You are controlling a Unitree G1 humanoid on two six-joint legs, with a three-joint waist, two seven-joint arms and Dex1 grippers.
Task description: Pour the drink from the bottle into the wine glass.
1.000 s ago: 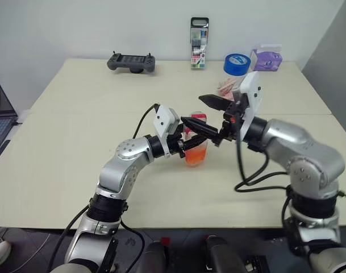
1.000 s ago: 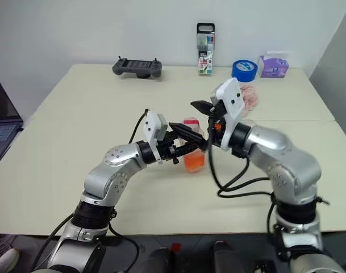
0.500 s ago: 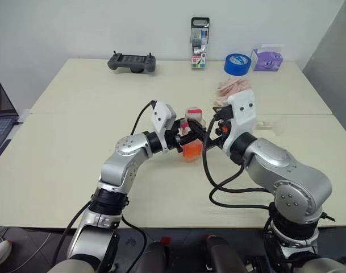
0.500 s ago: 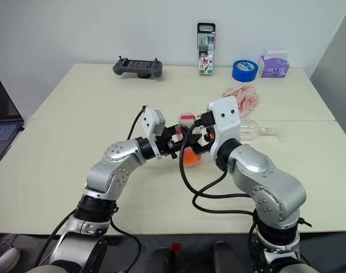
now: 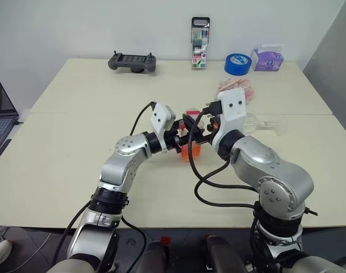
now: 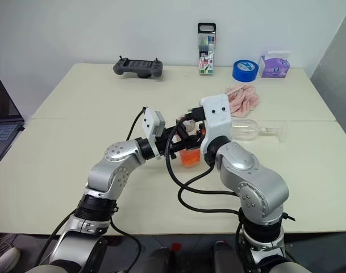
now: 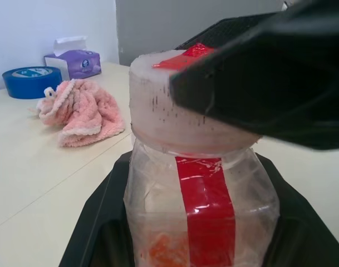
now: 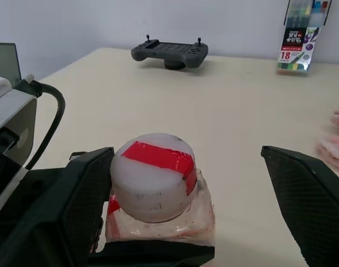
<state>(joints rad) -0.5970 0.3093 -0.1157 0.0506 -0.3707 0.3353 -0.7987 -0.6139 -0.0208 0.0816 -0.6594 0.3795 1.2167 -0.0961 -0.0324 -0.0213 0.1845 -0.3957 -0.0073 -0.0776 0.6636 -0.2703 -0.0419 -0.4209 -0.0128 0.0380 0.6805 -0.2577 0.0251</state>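
I'm seeing the bottle (image 8: 158, 189) standing upright near the table's (image 5: 59, 148) middle, white cap (image 8: 153, 175) up, red strip running over it. It's clear, crinkled plastic holding orange-red drink (image 6: 189, 157) low down. My left gripper (image 5: 184, 142) is pinching its body. My right gripper (image 8: 186, 211) is spread wide around the cap. The wine glass (image 6: 252, 129) is lying on its side toward the right edge, foot pointing right.

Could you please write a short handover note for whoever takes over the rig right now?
Left gripper: shut on the small clear plastic bottle, upright on the beige table; orange-red drink inside.
Right gripper: open, fingers astride the bottle's white cap, one finger touching it.
Clear stemmed wine glass: lying on its side behind the right arm, empty.
Done: bottle grasped.
Left: uncap, stand glass up, pour.
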